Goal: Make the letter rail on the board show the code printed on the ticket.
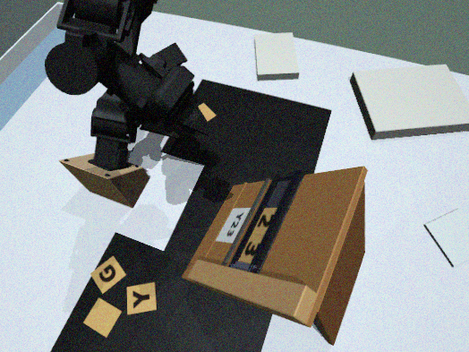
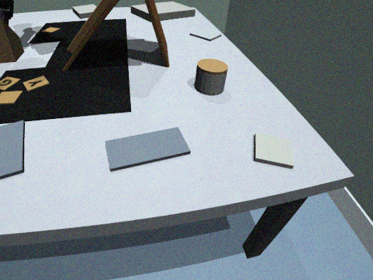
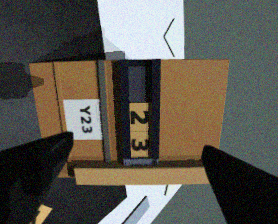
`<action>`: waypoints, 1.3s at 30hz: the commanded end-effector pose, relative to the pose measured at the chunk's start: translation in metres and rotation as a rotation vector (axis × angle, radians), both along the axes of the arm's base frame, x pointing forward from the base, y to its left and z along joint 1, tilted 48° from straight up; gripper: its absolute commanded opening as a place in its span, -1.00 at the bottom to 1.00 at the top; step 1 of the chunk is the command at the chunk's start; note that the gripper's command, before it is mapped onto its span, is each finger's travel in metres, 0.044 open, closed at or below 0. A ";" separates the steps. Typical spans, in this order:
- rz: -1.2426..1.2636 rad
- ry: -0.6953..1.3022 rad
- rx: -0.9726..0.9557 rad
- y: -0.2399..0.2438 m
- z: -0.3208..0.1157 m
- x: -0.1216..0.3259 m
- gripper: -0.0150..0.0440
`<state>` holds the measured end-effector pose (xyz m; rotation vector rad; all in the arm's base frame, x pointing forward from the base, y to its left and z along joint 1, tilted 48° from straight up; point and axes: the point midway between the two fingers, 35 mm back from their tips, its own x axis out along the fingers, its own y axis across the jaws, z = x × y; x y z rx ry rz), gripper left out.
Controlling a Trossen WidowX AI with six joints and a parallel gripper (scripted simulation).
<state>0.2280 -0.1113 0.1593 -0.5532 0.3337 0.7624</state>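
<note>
The board leans upright with its rail. A tile reading 2 and a tile reading 3 sit together in the rail, 3 against the stop end; the slot beyond the 2 is empty. The ticket reads Y23. The Y tile and G tile lie face up on the mat. My gripper is open and empty, back from the board; the top view does not show its fingers clearly.
A tile with no visible letter lies by G and Y. Another tile lies at the mat's far part, partly hidden by the arm in the top view. Pale slabs and a round canister stand beyond the mat.
</note>
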 end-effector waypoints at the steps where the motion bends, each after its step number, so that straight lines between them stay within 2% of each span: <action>1: 0.001 -0.016 -0.009 0.000 0.001 -0.001 1.00; 7: 0.001 -0.016 -0.009 0.000 0.001 -0.001 1.00; 9: -0.026 0.035 0.037 -0.003 -0.004 0.001 0.82; 11: -0.101 0.177 0.163 -0.009 -0.017 0.004 0.66; 17: -0.377 0.650 0.537 -0.026 -0.063 0.012 0.66; 25: -0.829 1.259 0.913 -0.042 -0.137 0.013 0.66; 30: -1.171 1.608 1.099 -0.041 -0.180 0.010 0.66; 39: -1.716 1.996 1.269 -0.032 -0.234 -0.002 0.66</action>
